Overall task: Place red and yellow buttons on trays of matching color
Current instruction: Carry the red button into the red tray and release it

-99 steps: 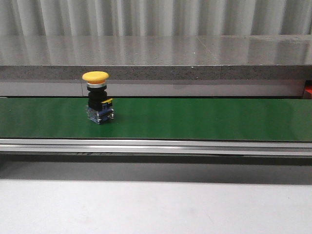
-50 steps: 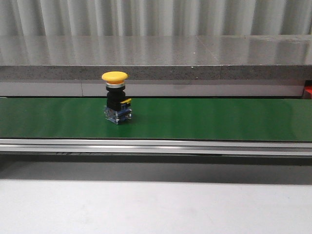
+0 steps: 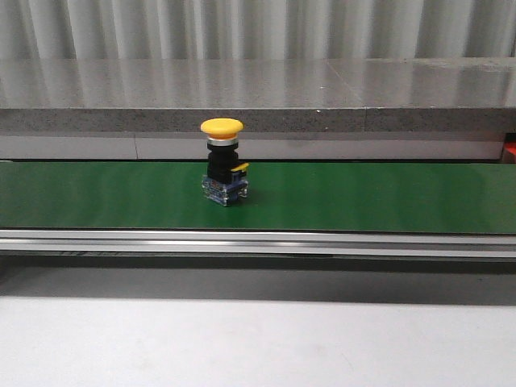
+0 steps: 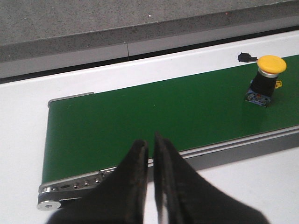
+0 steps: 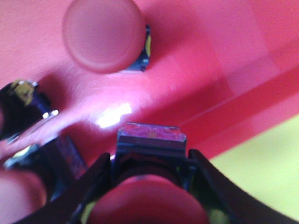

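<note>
Yellow button [image 3: 222,161] stands upright on the green belt [image 3: 363,197], a little left of the belt's middle in the front view: yellow domed cap, silver collar, black body, blue block base with a small yellow tab on its right side. Nothing touches it. Behind the belt runs a grey stone ledge [image 3: 322,93]; a metal rail [image 3: 258,242] edges the belt's near side, with white table [image 3: 258,343] in front.

Left wrist view: left gripper [image 4: 150,149] hangs over the belt's near edge close to the belt's end roller, its dark fingers [image 4: 135,161] pressed nearly together with only a thin slit between, nothing in them. The same yellow button [image 4: 266,80] sits well apart from it, farther along the belt.

Right wrist view, blurred and very close: right gripper [image 5: 149,186] pinches a red button [image 5: 148,158], the red cap nearest the camera, the black body between the two fingers, over the red tray [image 5: 224,56]. Another red button [image 5: 103,35] stands in that tray, cap toward the lens. More buttons lie at the tray's side, too blurred to count. A yellow tray [image 5: 266,168] sits just beside the red one.
</note>
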Robot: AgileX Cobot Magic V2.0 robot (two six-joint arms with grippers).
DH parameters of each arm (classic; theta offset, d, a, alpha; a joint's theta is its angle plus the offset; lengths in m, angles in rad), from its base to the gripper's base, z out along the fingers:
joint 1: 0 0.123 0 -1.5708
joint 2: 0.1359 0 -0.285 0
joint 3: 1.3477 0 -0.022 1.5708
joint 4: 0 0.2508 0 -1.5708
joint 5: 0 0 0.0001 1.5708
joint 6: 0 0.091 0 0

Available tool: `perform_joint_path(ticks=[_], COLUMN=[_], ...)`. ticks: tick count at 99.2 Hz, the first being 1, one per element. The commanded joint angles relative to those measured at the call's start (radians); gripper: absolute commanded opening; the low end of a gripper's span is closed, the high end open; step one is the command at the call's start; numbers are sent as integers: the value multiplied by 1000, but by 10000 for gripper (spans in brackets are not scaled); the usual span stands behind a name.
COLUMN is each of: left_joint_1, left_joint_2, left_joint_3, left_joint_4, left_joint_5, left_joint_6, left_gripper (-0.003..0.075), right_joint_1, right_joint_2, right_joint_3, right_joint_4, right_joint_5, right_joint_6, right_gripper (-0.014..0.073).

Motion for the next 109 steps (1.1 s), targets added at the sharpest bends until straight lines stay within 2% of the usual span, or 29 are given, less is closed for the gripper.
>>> perform_joint_path(ticks=[1,31,38,45,57,64,85,109], left_joint_1=[-7,-7,-7,-7,-7,-7,-7,-7], left_joint_2=[7,7,7,7,7,7,7,7], left_joint_3=[-27,-27,-27,-27,-27,-27,-27,-27], left_joint_4=[-15,-15,-15,-15,-15,-15,-15,-15], left_joint_5=[-70,-70,-70,-70,-70,-70,-70,-70], left_joint_6=[0,0,0,0,0,0,0,0], left_gripper=[-6,-6,-6,-6,-6,-6,-6,-6], right_joint_1=[-8,-10,-10,-10,-10,-10,-10,-10], right_joint_2=[-25,26,26,29,29,29,5,-104], right_joint_3=[-29,-29,-29,-29,-29,-31,-31,-28], right_joint_4=[-3,-3,-3,-3,-3,-3,-3,-5], right_joint_5=[-75,-149,-152,-149,-142,-142,-145,-129], right_joint_6=[-1,-1,-1,-1,-1,-1,-1,-1], right_gripper=[147,148,175,253,451,501,498,498])
